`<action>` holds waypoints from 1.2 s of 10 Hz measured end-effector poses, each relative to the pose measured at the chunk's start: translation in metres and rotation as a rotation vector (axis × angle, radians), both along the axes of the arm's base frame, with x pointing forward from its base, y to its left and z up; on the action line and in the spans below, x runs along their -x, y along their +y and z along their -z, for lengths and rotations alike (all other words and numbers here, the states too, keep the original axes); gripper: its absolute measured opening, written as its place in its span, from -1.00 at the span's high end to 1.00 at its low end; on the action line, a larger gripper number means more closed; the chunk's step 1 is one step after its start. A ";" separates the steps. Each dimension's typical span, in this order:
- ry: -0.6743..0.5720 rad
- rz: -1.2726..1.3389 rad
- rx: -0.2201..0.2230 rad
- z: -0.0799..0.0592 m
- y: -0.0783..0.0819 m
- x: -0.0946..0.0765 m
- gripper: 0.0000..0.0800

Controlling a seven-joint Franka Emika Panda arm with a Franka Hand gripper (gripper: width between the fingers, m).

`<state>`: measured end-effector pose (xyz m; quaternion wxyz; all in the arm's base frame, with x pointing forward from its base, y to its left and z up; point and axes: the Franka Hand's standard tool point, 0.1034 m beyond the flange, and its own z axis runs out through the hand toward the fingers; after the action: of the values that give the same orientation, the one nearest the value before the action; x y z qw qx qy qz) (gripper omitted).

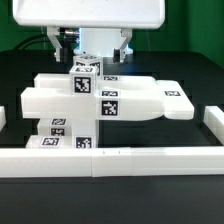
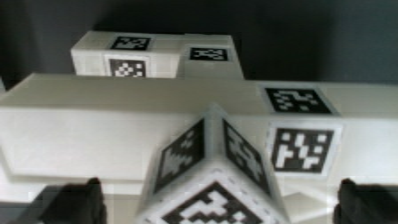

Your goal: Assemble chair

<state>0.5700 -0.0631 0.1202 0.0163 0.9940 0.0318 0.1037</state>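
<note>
1. A cluster of matte-white chair parts (image 1: 100, 105) is seen on the black table (image 1: 30, 205) in the exterior view; black-and-white square tags are carried on most faces.
2. Two long thick bars are laid side by side across the middle of the cluster; a rounded part (image 1: 175, 100) is seen at their end toward the exterior view's right, touching or joined to them; which cannot be told.
3. A small block (image 1: 55, 137) with tags is set in front of the bars, just behind the long white border rail (image 1: 110, 160); the rail is seen running across the front and turning back at both ends.
4. A small tagged block (image 1: 84, 70) is seen standing above the bars' rear edge, directly under the gripper (image 1: 92, 50).
5. In the wrist view, a tagged part with a sharp corner (image 2: 222, 165) is seen close to the camera, between the two dark fingertips (image 2: 71, 200); the bars lie beyond it, and a further tagged block (image 2: 151, 55) beyond that.
6. The fingers are spread to either side of the cornered part; contact with it is not shown, and it is not gripped.
</note>
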 end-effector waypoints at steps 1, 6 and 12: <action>0.002 -0.049 0.012 0.000 0.000 0.000 -0.62; 0.022 -0.370 0.097 0.000 -0.003 0.000 -0.62; 0.027 -0.399 0.108 0.001 -0.005 0.001 0.30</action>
<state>0.5692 -0.0684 0.1191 0.0483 0.9669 0.2339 0.0897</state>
